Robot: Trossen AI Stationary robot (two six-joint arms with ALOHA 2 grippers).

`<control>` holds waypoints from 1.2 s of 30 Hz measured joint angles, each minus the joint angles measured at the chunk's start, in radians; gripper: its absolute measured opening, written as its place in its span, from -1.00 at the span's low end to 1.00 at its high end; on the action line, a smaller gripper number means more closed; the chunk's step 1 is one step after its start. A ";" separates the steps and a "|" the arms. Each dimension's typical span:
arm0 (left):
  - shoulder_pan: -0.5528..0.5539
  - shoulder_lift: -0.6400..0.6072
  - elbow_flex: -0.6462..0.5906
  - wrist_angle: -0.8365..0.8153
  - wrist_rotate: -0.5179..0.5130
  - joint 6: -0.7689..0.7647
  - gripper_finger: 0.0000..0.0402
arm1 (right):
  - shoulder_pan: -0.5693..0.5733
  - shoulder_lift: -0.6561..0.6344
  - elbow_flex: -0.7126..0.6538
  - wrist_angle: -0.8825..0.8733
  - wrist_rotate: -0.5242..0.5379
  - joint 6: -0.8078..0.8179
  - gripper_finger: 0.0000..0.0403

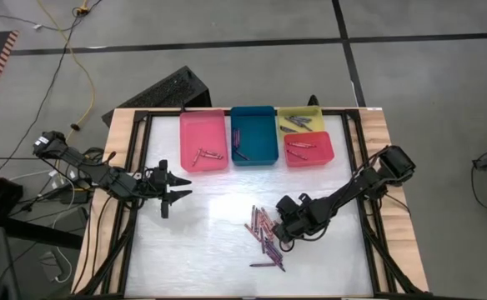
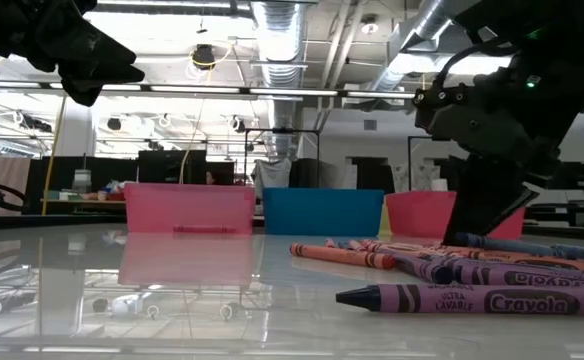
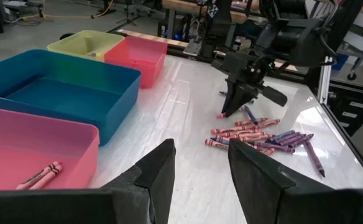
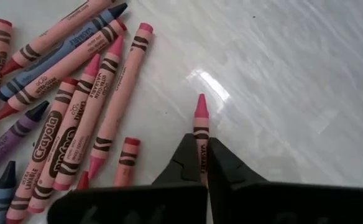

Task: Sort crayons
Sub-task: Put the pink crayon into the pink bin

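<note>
Right tool [image 4: 201, 163] pinches pink crayon [image 4: 201, 121] on glossy white table [image 4: 293, 74].

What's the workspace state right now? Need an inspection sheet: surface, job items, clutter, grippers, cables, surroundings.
Surface: white glossy table, wooden side rails.
Job's things: loose crayons heaped right of centre; a few already in the pink tray, teal tray, yellow tray and red tray, which stand in a row at the far edge.
Clutter: nothing seen on the table beyond trays and crayons.
Grippers: right gripper down at the heap, shut on a pink crayon; left gripper open, empty, hanging over bare table left of centre.
Cables: yellow cable and dark leads on the floor to the left.
Surroundings: grey floor with black tape lines; workshop benches behind.
</note>
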 joint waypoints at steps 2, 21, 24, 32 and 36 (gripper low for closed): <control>0.000 0.000 0.000 0.000 0.000 0.000 -0.31 | -0.009 -0.001 0.012 -0.007 0.001 -0.023 -0.96; 0.000 0.000 0.000 0.003 -0.087 0.000 -0.31 | -0.325 -0.010 0.124 0.506 0.043 -0.751 -0.99; 0.000 0.000 0.000 0.003 -0.087 0.000 -0.31 | -0.377 -0.010 0.124 0.686 0.024 -0.858 -0.99; 0.000 0.000 0.000 0.002 -0.092 0.000 -0.31 | -0.496 0.038 0.133 1.056 -0.141 -0.992 -0.99; 0.000 0.000 0.000 0.000 -0.102 0.000 -0.31 | -0.530 0.116 0.158 1.177 -0.218 -1.004 -0.99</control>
